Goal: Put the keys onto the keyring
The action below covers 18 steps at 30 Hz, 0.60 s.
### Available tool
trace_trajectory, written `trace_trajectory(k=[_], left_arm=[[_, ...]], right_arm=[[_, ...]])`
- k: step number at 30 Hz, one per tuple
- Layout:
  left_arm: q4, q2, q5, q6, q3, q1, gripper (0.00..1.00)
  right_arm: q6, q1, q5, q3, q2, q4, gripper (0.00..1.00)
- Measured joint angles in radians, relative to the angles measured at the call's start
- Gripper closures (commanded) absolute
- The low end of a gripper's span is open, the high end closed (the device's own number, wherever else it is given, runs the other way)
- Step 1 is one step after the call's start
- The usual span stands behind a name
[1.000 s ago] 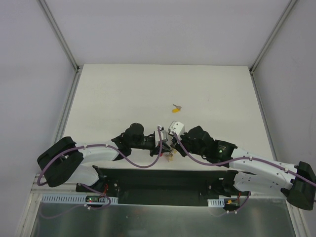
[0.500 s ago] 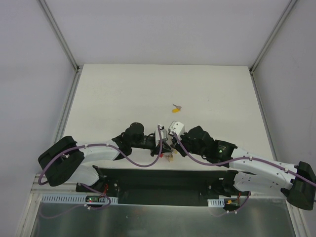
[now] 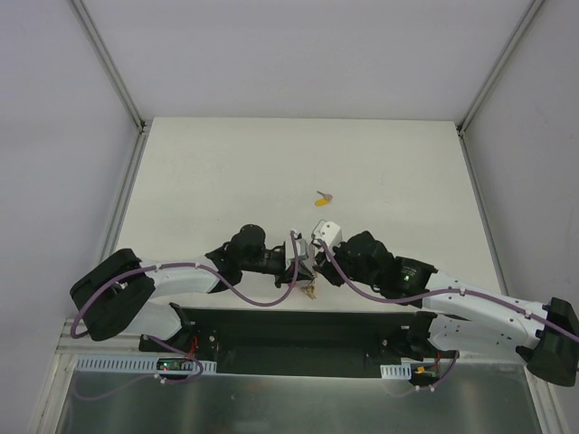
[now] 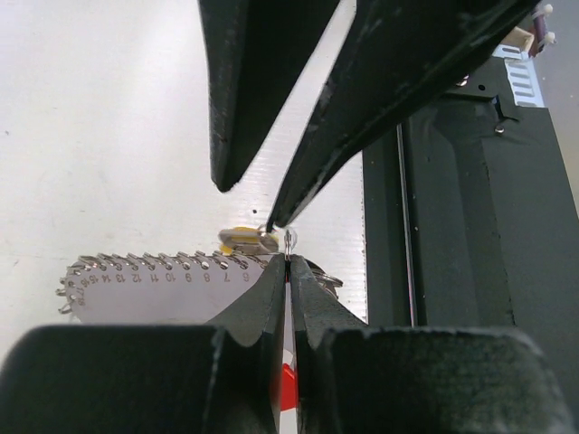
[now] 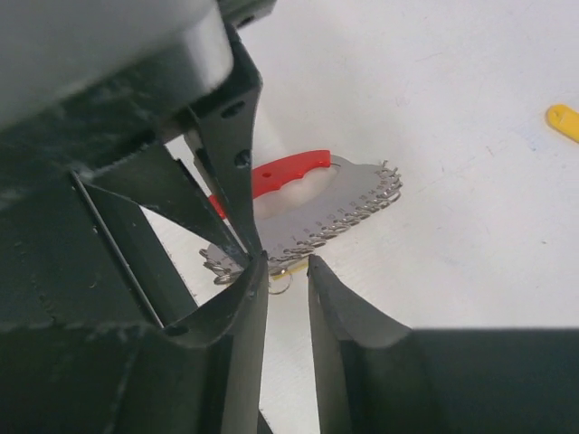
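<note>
Left arm (image 3: pixel 181 276) is laid along the near edge of the counter (image 3: pixel 226 172), reaching toward the middle.

Left tool (image 4: pixel 288 271): fingers are pressed together with only a hairline slit between them, clamped on the keyring (image 5: pixel 330 212). Red is seen through the slit lower down. A small ring (image 4: pixel 288 240) of thin wire sticks out just past the tips.

The keyring is located at the middle of the near edge, just beyond the black base plate (image 3: pixel 298 330). It is held above the counter. A red curved loop (image 5: pixel 289 170) is on one side. On the other is a silver plate (image 4: pixel 154 291), stamped with numbers and edged with a row of small wire loops. One key (image 4: pixel 241 240) with a yellow head is seen right at the plate's edge, touching the tip of one right-tool finger (image 4: pixel 362 108).

Right tool (image 5: pixel 285 264): fingers are held apart, tips low over the plate's edge, with the small ring seen in the gap between them. Whether the key is actually gripped cannot be told. The two tools are set nose to nose over the keyring. In the top view the contact point is hidden by the wrists.

A second key (image 3: pixel 323 193) is seen loose on the counter, toward the far edge and slightly right of centre, well apart from both tools. Its yellow head is also caught at the right border of the right wrist view.
</note>
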Motion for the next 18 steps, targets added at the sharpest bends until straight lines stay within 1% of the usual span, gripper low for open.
trace_trajectory(k=[2, 5, 7, 8, 11, 14, 18], left_arm=[[-0.023, -0.021, -0.004, 0.026, 0.002, 0.003, 1.0], [-0.072, -0.064, -0.006, 0.081, 0.011, 0.006, 1.0], [-0.115, -0.093, -0.008, 0.123, 0.023, 0.006, 1.0], [-0.148, -0.108, -0.008, 0.154, 0.034, 0.005, 1.0], [-0.25, -0.137, -0.032, 0.25, 0.073, -0.003, 1.0], [-0.337, -0.162, -0.061, 0.329, 0.096, -0.01, 1.0], [-0.405, -0.198, -0.106, 0.387, 0.097, -0.01, 1.0]], right_arm=[[0.01, 0.0, 0.017, 0.0, -0.006, -0.011, 0.59], [0.03, -0.006, 0.037, 0.0, -0.023, -0.031, 0.52], [0.047, -0.023, 0.043, 0.0, -0.031, -0.041, 0.51], [0.054, -0.035, 0.047, 0.0, -0.033, -0.045, 0.49], [0.075, -0.063, 0.052, 0.0, -0.034, -0.05, 0.46], [0.09, -0.087, 0.05, -0.006, -0.036, -0.05, 0.46], [0.102, -0.099, 0.035, -0.051, -0.066, -0.025, 0.46]])
